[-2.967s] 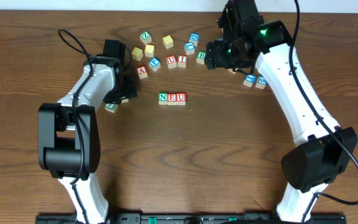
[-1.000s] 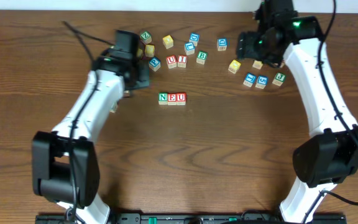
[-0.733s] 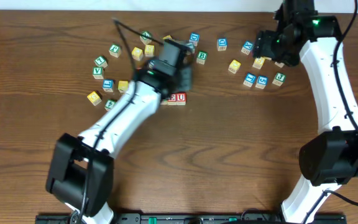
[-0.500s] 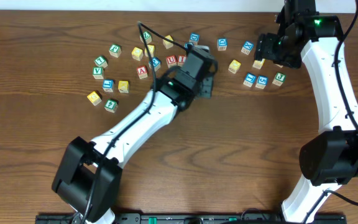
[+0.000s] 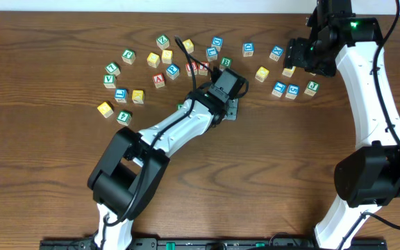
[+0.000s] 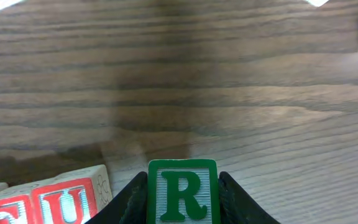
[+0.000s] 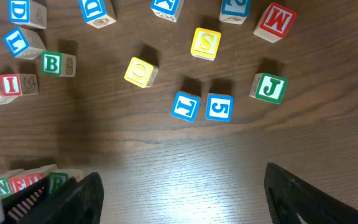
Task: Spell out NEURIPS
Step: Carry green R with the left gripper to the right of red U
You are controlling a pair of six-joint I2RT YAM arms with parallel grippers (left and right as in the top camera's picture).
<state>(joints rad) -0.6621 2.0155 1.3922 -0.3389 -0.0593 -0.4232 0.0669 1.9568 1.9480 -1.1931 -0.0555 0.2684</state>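
Overhead, we see the left pincer has swung from the scattered cubes over to the U cube — the fourth letter is arriving. In the left wrist view it pinches the R cube, just beside the U cube, not touching. In the right wrist view the right pincer hangs spread and empty — well apart from the U cube.

The left arm stretches diagonally forward and rightward, the left end effector pinched on the R cube. The right arm reaches far forward, with the right end effector spread wide and holding nothing.
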